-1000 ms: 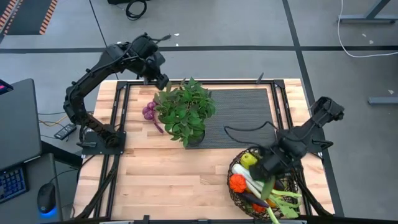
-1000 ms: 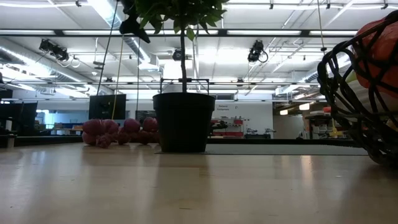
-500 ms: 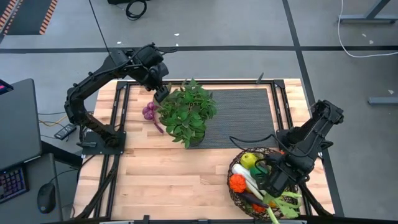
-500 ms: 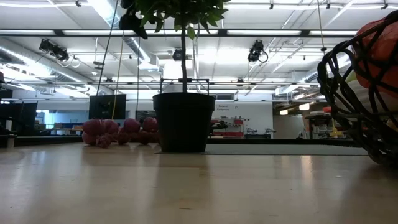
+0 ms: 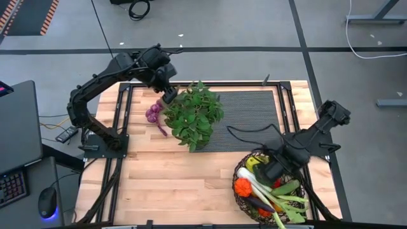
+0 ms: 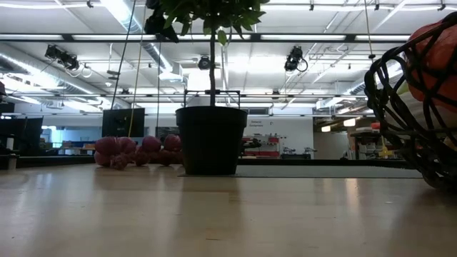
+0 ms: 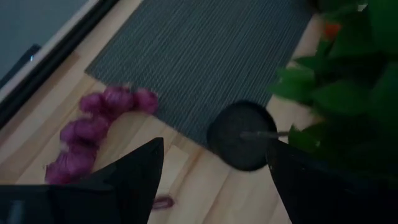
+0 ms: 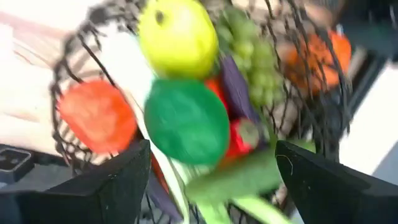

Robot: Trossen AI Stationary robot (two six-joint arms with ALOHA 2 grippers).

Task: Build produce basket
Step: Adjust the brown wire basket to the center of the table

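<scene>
While the room spreads wide behind the bench, a hall with white ceiling beams (image 6: 235,39), strip lights and distant shelving in the low view, the floor around it is grey concrete crossed by dark tape lines (image 5: 305,57). The pale wooden bench top (image 5: 172,178) carries a black metal frame along its edges and a black ribbed rectangular mat (image 5: 254,117) over its far half. On the mat's near left part stands the large leafy green plant in a round black pot (image 5: 193,114).

At the bench's near right corner sits the round bowl-shaped basket of loosely woven dark brown wire (image 5: 242,196), already loaded with toy produce: an orange tomato (image 5: 242,187), a white-and-green leek (image 5: 270,198), a yellow-green apple (image 8: 177,36), a round green lime (image 8: 186,121), a dark green cucumber (image 5: 286,187), green grapes (image 8: 252,53) and a red chili (image 8: 239,140). Near the bench's far left edge, beside the plant, lies a string of purple onions (image 5: 153,113) on the bare wood.

The right gripper (image 5: 270,169) hangs over the basket's far rim, its fingers spread apart and holding nothing. The left gripper (image 5: 168,97) hovers above the purple onions and the plant's edge, its fingers (image 7: 134,171) also apart and empty.
</scene>
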